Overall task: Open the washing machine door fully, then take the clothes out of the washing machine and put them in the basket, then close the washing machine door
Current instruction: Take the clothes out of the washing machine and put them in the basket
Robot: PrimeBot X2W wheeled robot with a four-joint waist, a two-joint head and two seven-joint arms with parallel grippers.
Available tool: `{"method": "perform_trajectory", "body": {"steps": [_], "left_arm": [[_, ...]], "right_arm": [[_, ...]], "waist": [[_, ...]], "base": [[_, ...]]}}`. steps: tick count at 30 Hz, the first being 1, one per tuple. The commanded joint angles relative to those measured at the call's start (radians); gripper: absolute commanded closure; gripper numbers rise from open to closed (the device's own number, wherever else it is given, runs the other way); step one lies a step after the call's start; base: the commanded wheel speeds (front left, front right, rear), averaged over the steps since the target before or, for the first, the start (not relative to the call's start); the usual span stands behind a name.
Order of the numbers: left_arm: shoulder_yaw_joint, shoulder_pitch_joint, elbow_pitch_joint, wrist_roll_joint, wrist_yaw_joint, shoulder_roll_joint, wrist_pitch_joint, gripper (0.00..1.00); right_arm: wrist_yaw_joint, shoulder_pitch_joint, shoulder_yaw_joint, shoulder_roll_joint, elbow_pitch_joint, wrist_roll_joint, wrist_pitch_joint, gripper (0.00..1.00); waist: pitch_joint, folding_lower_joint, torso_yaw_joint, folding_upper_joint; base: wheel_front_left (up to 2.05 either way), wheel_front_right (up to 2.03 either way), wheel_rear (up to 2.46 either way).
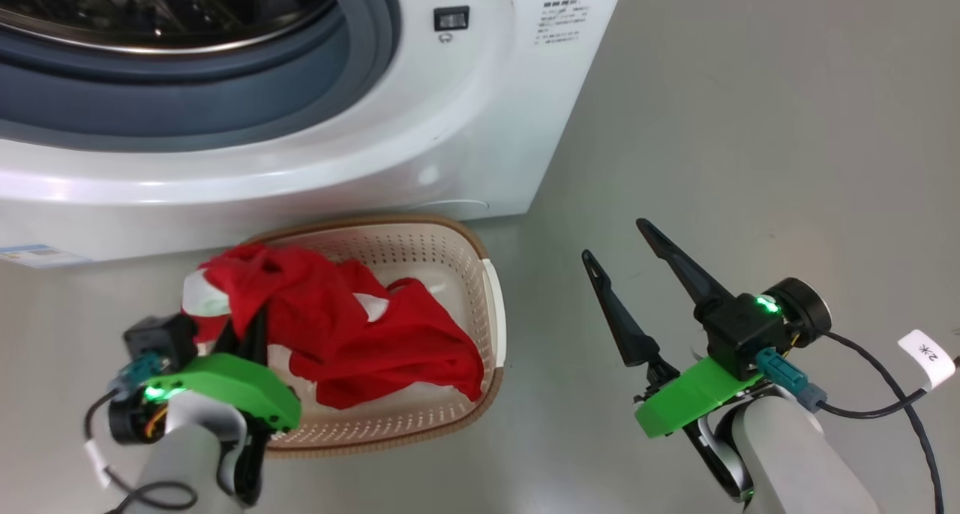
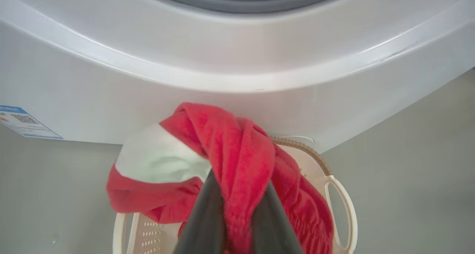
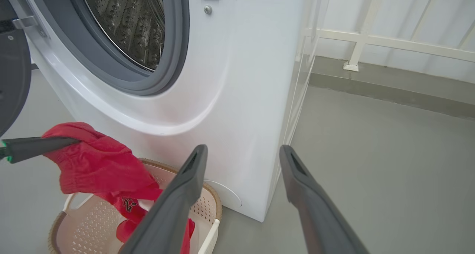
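Note:
My left gripper (image 1: pixel 253 326) is shut on the clothes (image 1: pixel 330 326), a bright red garment with white parts. In the left wrist view the red fabric (image 2: pixel 237 146) is pinched between both dark fingers (image 2: pixel 207 209). The garment hangs from the gripper and drapes down into the cream basket (image 1: pixel 450 251), which stands on the floor against the washing machine (image 1: pixel 480 124). The drum (image 3: pixel 126 24) stands open, and the black door rim (image 3: pixel 13 79) shows at the far left, swung aside. To the right of the basket my right gripper (image 1: pixel 613 238) is open with nothing in it, well above the floor.
Grey floor (image 1: pixel 750 124) stretches to the right of the machine. A white railing (image 3: pixel 389 42) runs along the back wall. A dark cable with a white tag (image 1: pixel 926 353) trails from my right wrist. A blue label (image 2: pixel 26 122) sits low on the machine's front.

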Motion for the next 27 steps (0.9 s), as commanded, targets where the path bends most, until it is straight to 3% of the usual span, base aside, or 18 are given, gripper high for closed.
{"method": "perform_trajectory", "body": {"steps": [1,20,21,22,23,27], "left_arm": [[-0.002,-0.030,0.020,-0.016,-0.006,0.031,-0.012,1.00],[-0.211,-0.150,0.312,-0.159,-0.006,0.097,-0.004,1.00],[-0.219,-0.152,0.318,-0.163,-0.006,0.098,-0.005,0.62],[-0.226,-0.153,0.323,-0.166,-0.006,0.098,-0.006,0.13],[-0.232,-0.155,0.326,-0.169,-0.006,0.097,-0.007,0.00],[-0.262,-0.157,0.313,-0.170,-0.006,0.094,-0.011,0.00]], "right_arm": [[0.006,-0.013,0.028,0.004,-0.022,-0.003,-0.006,0.00],[0.006,-0.038,0.055,0.004,-0.026,0.028,-0.006,0.00],[0.006,-0.038,0.054,0.004,-0.025,0.029,-0.006,0.00],[0.006,-0.038,0.053,0.004,-0.023,0.029,-0.006,0.00],[0.006,-0.037,0.051,0.004,-0.021,0.029,-0.006,0.00],[0.006,-0.034,0.043,0.004,-0.010,0.027,-0.006,0.00]], "waist": [[0.022,0.0000,-0.014,-0.0001],[0.094,0.0000,-0.086,-0.0001],[0.093,0.0000,-0.086,-0.0001],[0.092,0.0000,-0.085,-0.0001],[0.089,0.0000,-0.083,-0.0001],[0.071,0.0000,-0.069,-0.0001]], "base": [[0.00,0.00,0.00],[0.00,0.00,0.00],[0.00,0.00,0.00],[0.00,0.00,0.00],[0.00,0.00,0.00],[0.00,0.00,0.00]]}}
